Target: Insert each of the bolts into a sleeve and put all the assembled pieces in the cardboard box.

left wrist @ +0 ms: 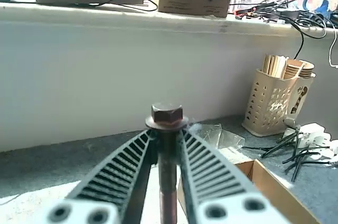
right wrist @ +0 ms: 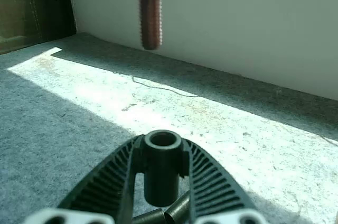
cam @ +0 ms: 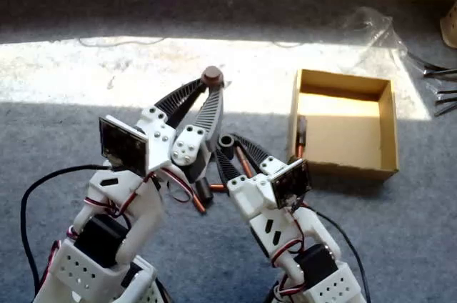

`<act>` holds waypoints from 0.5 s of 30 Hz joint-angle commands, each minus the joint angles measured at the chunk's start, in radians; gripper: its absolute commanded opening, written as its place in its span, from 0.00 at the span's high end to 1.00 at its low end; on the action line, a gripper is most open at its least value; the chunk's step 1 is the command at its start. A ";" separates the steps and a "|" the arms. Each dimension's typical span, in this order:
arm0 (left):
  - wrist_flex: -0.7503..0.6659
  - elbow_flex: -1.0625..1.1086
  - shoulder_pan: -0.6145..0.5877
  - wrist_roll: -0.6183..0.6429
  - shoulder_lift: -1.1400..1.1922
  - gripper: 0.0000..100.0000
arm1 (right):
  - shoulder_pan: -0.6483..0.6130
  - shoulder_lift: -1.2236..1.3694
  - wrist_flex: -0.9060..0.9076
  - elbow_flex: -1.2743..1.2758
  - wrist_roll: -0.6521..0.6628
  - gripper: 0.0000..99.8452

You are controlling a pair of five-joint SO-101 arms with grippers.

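Rusty brown metal hex-head bolt [left wrist: 167, 114] is being pinched by left gripper [left wrist: 167, 135] (frame centre), black tubular sleeve [right wrist: 161, 176] by right gripper [right wrist: 161, 149]; off-axis tip could jam on rim.

High view: set above and behind 2 arms [cam: 128, 203], tilted down over grey carpet [cam: 400, 246]. Left wrist view: pointed along left gripper [left wrist: 167, 131], close on bolt [left wrist: 167, 114], wall [left wrist: 79, 76] faced. Right wrist view: likewise close on sleeve [right wrist: 161, 171]. Bolt shared by all 3.
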 commanded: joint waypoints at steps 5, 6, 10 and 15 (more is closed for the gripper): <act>-0.017 0.012 -0.064 0.181 -0.024 0.99 | -0.010 -0.018 0.001 0.142 0.012 1.00; -0.017 0.021 -0.064 0.190 -0.024 0.99 | -0.010 -0.018 0.001 0.142 0.012 1.00; -0.017 0.030 -0.047 0.190 -0.024 0.99 | -0.010 -0.018 0.001 0.142 0.012 1.00; -0.014 0.039 0.008 0.167 -0.024 0.99 | -0.008 -0.018 0.001 0.142 0.012 1.00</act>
